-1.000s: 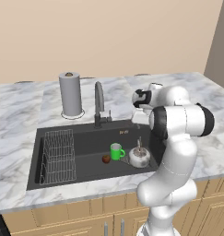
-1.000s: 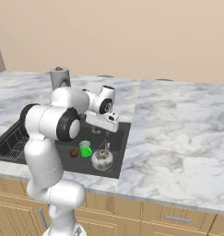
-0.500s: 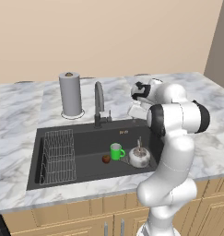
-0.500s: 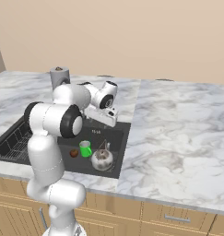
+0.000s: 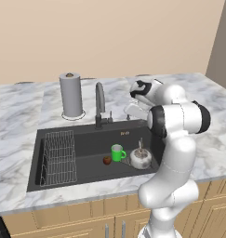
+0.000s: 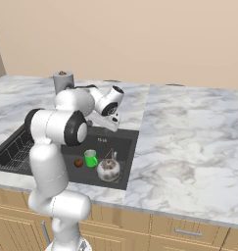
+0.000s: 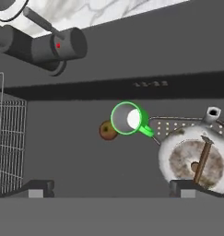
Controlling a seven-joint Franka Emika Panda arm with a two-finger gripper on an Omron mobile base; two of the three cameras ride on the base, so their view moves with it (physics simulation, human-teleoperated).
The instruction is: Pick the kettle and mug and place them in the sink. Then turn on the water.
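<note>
the arm has swung its hand a little toward the faucet (image 5: 100, 103) over the last second; kettle and mug have not shifted. the gripper (image 7: 111, 190) hangs above the sink (image 5: 86, 137) with its jaws wide apart and nothing between them. in the hand view the mug (image 7: 127, 119) sits at 12 o'clock from the fingertips, upright, mouth up, handle pointing toward 4 o'clock. the kettle (image 7: 192, 159) stands upright at 2 o'clock, spout toward 1 o'clock, handle arching over its lid. a small brown round thing (image 7: 108, 130) lies just beside the mug at 8 o'clock. the wire rack (image 5: 58, 157) stands at the basin's 9 o'clock end.
</note>
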